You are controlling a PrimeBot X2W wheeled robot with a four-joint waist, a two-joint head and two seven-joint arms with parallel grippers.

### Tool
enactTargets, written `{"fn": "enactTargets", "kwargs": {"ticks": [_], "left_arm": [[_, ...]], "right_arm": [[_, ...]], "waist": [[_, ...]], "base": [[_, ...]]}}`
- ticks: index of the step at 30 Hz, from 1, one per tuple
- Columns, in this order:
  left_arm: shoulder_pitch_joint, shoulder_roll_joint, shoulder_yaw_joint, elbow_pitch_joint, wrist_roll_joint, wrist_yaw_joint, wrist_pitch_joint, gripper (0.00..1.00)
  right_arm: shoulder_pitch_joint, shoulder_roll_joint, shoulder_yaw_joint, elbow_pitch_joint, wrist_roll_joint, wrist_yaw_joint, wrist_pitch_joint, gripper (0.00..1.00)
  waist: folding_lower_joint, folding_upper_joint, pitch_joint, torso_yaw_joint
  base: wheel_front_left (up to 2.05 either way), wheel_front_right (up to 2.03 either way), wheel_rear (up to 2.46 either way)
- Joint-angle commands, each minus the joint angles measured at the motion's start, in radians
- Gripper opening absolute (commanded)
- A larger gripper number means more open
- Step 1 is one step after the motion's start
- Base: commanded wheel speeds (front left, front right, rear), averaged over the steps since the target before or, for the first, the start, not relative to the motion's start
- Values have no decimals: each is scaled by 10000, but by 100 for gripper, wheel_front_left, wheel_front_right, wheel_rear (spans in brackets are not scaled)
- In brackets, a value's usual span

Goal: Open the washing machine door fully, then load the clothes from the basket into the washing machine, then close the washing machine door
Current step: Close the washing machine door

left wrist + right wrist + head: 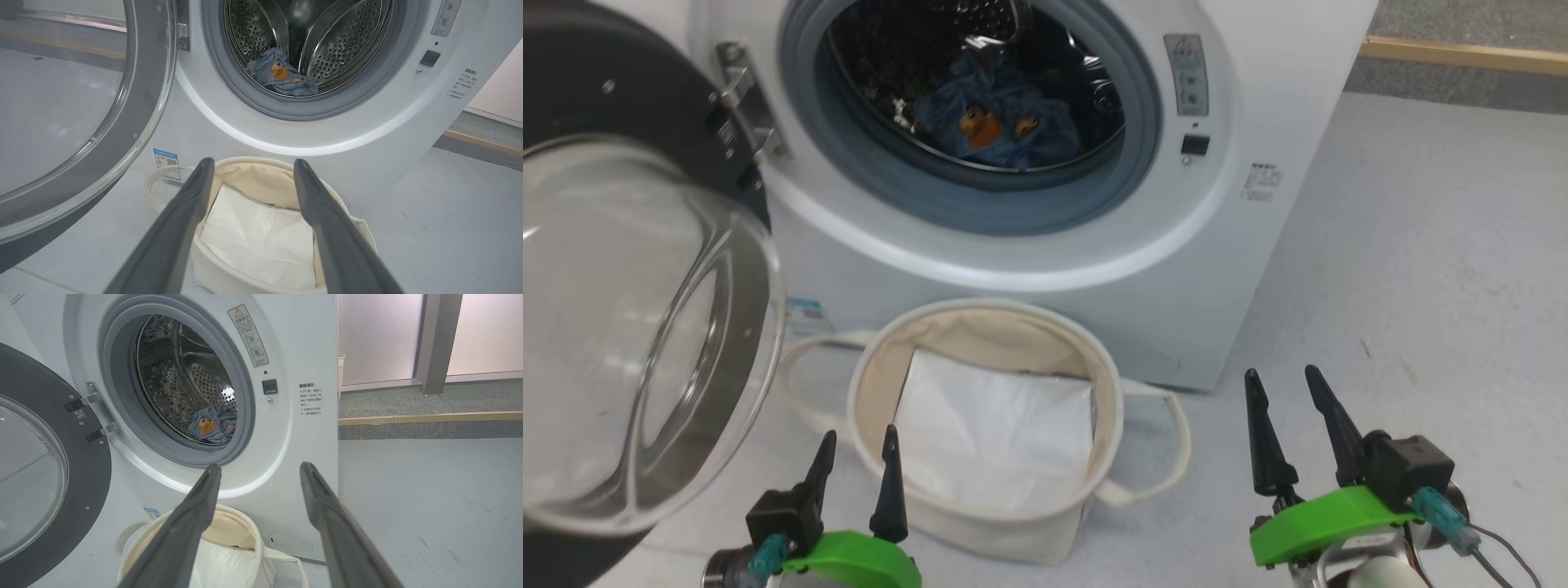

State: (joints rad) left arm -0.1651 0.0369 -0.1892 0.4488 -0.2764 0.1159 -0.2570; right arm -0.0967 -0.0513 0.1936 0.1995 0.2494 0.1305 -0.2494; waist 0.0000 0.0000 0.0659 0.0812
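Both grippers stand wide and empty: left gripper, right gripper. The clothes lie inside the washing machine (the basket holds only a white sheet). The washing machine door hangs open left of your left gripper, the nearer one; likely swing it rightward

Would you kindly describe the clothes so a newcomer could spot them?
Find the white washing machine with its round door open. At the bottom of its steel drum lie the clothes, a crumpled blue bundle. Orange-brown cartoon prints set them apart from the plain white sheet in the basket.
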Motion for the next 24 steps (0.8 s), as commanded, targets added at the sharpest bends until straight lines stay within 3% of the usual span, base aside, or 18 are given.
{"fn": "enactTargets", "kwargs": {"ticks": [1,13,24], "left_arm": [[-280,133,258,-311,-9,81,-47,100],[-305,151,167,-400,515,228,-47,100],[-190,143,331,-675,765,243,-47,100]], "right_arm": [[-279,11,245,-275,-33,2,-124,100],[-306,11,253,-177,-53,2,-124,100],[-300,11,252,-145,-55,2,-124,100]], "waist": [[0,0,6,7],[0,0,26,109],[0,0,-28,265]], "base": [[-228,194,35],[-191,178,13],[-51,51,0]]}}
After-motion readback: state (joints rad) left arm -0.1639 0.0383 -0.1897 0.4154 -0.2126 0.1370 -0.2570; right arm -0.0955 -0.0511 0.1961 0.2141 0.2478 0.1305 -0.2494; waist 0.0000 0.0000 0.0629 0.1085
